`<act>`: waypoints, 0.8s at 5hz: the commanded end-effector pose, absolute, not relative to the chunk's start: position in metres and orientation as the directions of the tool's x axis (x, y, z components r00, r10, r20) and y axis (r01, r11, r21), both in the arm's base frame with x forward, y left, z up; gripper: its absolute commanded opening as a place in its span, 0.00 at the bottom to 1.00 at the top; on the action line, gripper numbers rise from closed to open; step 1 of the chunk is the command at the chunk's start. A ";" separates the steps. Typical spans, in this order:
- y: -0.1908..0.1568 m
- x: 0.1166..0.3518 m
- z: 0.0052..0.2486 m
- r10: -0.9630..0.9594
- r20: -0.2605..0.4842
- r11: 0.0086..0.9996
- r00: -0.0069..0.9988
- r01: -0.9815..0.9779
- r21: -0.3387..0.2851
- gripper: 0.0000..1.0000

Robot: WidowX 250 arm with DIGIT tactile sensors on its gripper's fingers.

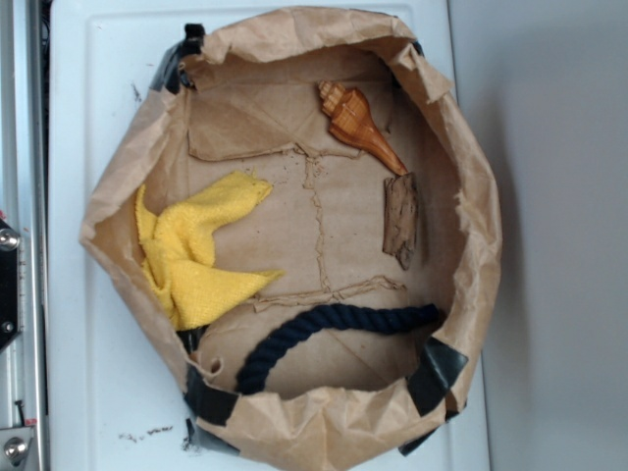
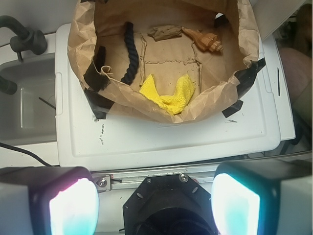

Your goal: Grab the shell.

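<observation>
The shell (image 1: 355,120) is glossy orange-brown with a ribbed body and a thin pointed tail. It lies on the floor of a brown paper-lined bin (image 1: 461,186) at the upper right, its tail tip touching a flat piece of bark (image 1: 401,219). In the wrist view the shell (image 2: 205,40) sits at the far side of the bin. My gripper (image 2: 154,203) is open with nothing between its glowing pads (image 2: 73,208), held well back from the bin, above the white board's near edge. The gripper does not appear in the exterior view.
A yellow cloth (image 1: 196,250) lies at the bin's left, a dark blue rope (image 1: 324,329) curves along its bottom. The crumpled paper walls stand up all round, taped with black tape (image 1: 437,373). The bin rests on a white board (image 2: 161,139). A sink (image 2: 24,98) lies to the left in the wrist view.
</observation>
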State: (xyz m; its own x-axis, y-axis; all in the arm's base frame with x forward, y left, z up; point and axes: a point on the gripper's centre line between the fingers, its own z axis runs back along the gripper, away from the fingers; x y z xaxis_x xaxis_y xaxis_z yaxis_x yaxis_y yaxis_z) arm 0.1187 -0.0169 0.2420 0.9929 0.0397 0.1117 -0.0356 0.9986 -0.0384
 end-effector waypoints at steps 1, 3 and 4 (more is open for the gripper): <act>-0.017 0.119 0.242 0.040 0.112 0.999 0.993 -0.036 -0.038 1.00; -0.021 0.187 0.229 -0.001 0.118 0.999 0.993 0.005 -0.032 1.00; -0.016 0.208 0.227 -0.087 0.157 0.995 0.984 0.093 -0.033 1.00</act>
State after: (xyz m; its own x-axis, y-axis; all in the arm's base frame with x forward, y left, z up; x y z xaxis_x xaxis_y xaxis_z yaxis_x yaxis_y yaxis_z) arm 0.2011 -0.0176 0.2112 0.9911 -0.0958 0.0922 0.0997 0.9943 -0.0388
